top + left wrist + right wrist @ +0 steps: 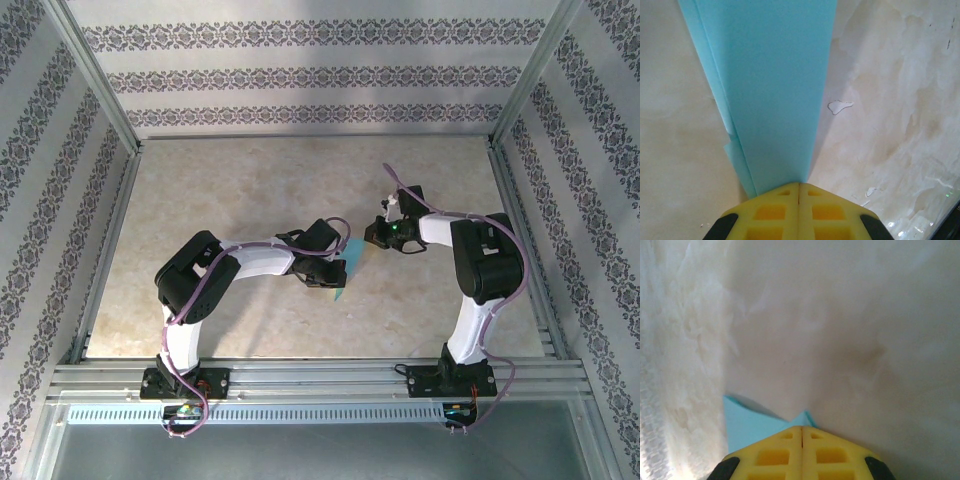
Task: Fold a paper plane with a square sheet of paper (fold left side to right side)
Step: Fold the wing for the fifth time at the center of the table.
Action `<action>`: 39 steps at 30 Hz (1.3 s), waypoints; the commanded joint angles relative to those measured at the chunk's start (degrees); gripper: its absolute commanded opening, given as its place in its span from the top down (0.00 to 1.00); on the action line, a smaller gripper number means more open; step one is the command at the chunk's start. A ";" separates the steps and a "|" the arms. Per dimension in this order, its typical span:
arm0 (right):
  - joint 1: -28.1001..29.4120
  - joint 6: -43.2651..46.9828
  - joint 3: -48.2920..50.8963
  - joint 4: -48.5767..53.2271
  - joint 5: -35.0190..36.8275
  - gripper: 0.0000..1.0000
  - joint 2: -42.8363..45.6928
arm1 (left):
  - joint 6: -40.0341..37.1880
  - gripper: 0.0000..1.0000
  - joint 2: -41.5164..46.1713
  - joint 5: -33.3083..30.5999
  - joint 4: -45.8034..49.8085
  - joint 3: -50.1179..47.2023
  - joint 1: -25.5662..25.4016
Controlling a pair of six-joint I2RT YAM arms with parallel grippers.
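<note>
The square sheet of paper is folded into the paper plane (344, 272), a narrow turquoise-blue dart lying on the table between the two arms. In the left wrist view the paper plane (775, 90) widens away from my left gripper (799, 185), with layered edges on its left side. My left gripper (336, 264) is shut, its yellow tips over the paper's narrow end. My right gripper (372, 235) is shut too. In the right wrist view a corner of the paper plane (747, 427) peeks out left of my right gripper (801, 429). No paper shows between either pair of jaws.
The beige marbled table (250, 180) is fenced by aluminium rails (515, 230) and patterned walls. A small white fleck (840, 106) lies on the table just right of the paper. Both arm bases sit on the near rail (320, 378).
</note>
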State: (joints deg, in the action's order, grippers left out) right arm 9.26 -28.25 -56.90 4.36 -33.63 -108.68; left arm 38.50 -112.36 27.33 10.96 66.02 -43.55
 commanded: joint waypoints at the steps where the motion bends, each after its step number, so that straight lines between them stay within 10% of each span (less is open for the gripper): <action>1: -1.83 1.96 -2.85 0.66 4.23 1.00 -1.62 | -1.26 1.00 -2.54 -6.68 12.67 -3.27 -0.40; 21: 2.63 -9.72 14.32 -0.99 -4.65 1.00 19.42 | -1.41 1.00 -2.17 -7.60 12.51 -2.50 -0.66; 39: 11.97 -17.88 16.21 -9.28 -2.50 1.00 12.08 | -1.41 1.00 -2.34 -7.81 12.94 -1.85 -0.92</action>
State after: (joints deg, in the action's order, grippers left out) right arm 20.43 -45.12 -40.69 -3.20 -36.49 -95.74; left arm 38.28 -112.03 25.74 12.03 66.37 -44.18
